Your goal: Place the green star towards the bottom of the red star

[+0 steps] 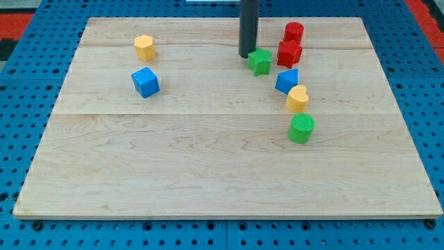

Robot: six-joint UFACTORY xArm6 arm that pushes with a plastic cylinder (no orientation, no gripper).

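The green star (260,62) lies on the wooden board near the view's top, just left of the red star (289,53) and slightly lower than it. My tip (247,55) stands right at the green star's upper left edge, touching or nearly touching it. The rod rises out of the view's top.
A red cylinder (294,32) sits just above the red star. A blue block (286,80), a yellow heart (297,99) and a green cylinder (301,129) run downward below the red star. A yellow hexagon (144,47) and a blue cube (146,82) sit at the left.
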